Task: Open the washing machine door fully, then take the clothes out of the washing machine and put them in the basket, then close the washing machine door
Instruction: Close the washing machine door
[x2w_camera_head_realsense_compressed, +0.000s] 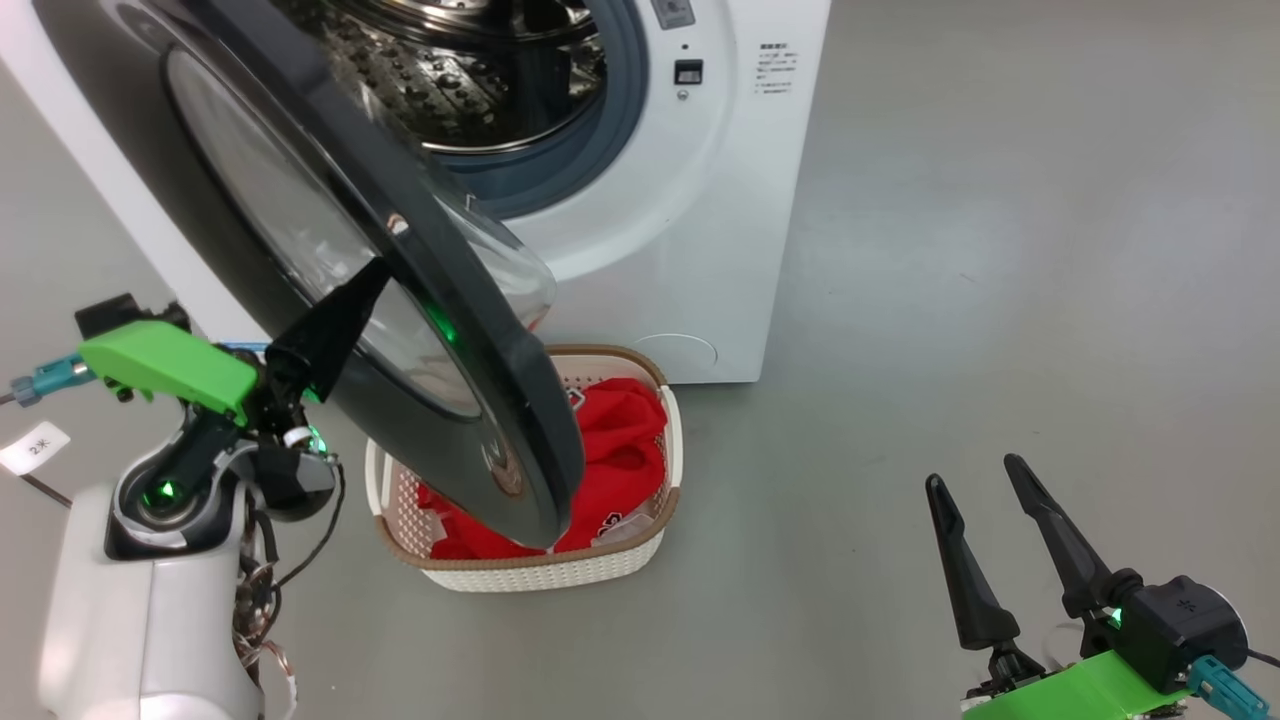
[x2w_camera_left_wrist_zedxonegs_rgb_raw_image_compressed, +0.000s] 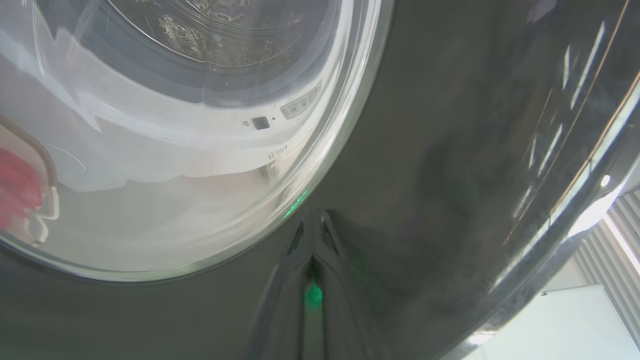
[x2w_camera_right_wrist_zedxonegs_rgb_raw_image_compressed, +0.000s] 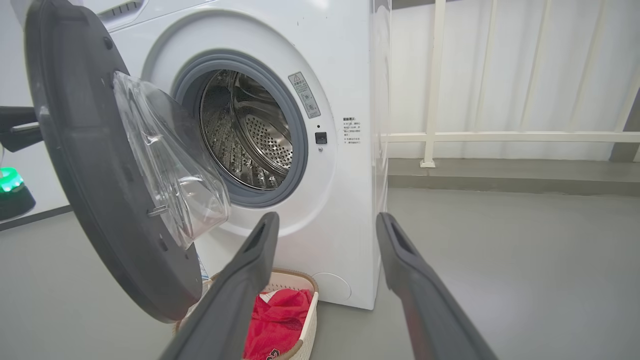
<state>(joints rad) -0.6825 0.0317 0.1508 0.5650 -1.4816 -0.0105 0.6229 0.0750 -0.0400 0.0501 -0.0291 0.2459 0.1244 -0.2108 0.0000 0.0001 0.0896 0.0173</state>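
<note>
My left gripper (x2w_camera_left_wrist_zedxonegs_rgb_raw_image_compressed: 313, 216): fingers together, tips on black rim of washing machine door (x2w_camera_left_wrist_zedxonegs_rgb_raw_image_compressed: 450, 150), beside its glass. Red clothes (x2w_camera_left_wrist_zedxonegs_rgb_raw_image_compressed: 17, 185) visible through glass.

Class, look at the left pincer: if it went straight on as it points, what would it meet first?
The washing machine door: the shut left pincer points at the door's glossy black rim, and its tips appear to be touching it.

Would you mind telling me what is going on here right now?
The robot's left gripper, jaws shut, presses against the outer face of the half-open washing machine door. The red clothes already lie in the basket below it, and the drum looks empty. The right gripper hangs open, holding nothing.
</note>
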